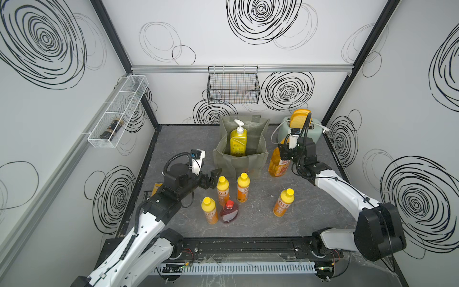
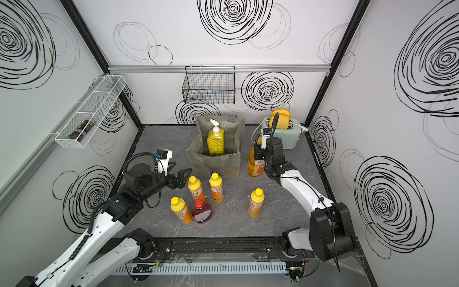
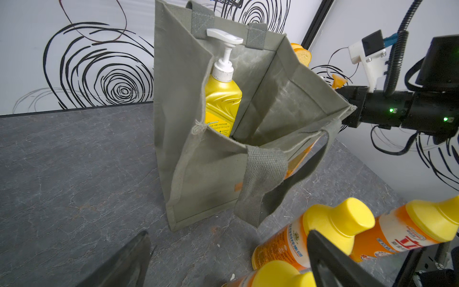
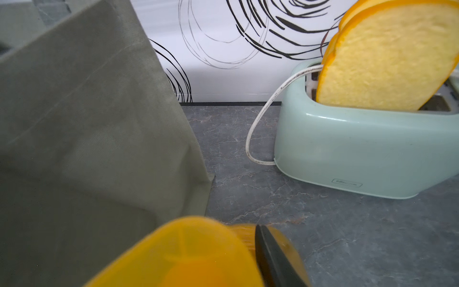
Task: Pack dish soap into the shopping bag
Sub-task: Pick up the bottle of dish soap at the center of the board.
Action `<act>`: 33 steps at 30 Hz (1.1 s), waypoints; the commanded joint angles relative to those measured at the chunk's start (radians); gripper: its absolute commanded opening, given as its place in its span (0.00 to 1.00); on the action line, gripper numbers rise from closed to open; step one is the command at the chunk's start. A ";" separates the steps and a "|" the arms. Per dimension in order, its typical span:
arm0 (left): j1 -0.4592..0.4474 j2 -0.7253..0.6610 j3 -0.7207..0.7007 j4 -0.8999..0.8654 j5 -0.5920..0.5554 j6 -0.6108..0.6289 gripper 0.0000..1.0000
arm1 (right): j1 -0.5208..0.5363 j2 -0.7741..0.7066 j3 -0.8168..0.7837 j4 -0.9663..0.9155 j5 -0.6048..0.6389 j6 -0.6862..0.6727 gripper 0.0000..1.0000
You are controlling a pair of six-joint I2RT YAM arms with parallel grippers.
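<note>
A shopping bag (image 1: 239,165) stands at the far middle, a yellow pump bottle (image 1: 238,142) upright inside. Just right of it stands the amber bottle (image 1: 278,167), the right gripper (image 1: 284,152) at its orange pump (image 4: 188,251) — gripping or not, I cannot tell. The left gripper (image 1: 212,178) gapes wide, empty, beside small orange bottles (image 1: 222,190). A slack hold there could tip the tall bottle into the bag's soft wall.
</note>
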 commanded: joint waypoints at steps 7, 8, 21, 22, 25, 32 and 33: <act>-0.023 -0.026 -0.006 0.016 -0.030 0.007 1.00 | -0.015 -0.116 0.042 -0.141 -0.140 -0.074 0.75; -0.024 -0.028 -0.006 0.018 -0.028 0.006 1.00 | -0.016 -0.133 0.036 -0.162 -0.147 -0.085 0.75; -0.026 -0.043 -0.009 0.025 -0.007 0.005 1.00 | -0.057 -0.189 -0.025 -0.160 -0.150 -0.108 0.69; -0.025 -0.043 -0.009 0.026 -0.004 0.005 1.00 | -0.063 -0.180 -0.028 -0.151 -0.170 -0.110 0.67; -0.025 -0.042 -0.008 0.028 0.001 0.005 1.00 | -0.066 -0.152 -0.037 -0.133 -0.193 -0.122 0.64; -0.025 -0.042 -0.008 0.033 0.007 0.003 1.00 | -0.066 -0.125 -0.056 -0.092 -0.205 -0.151 0.59; -0.024 -0.038 -0.005 0.038 0.007 0.002 1.00 | -0.066 -0.122 -0.059 -0.085 -0.205 -0.154 0.59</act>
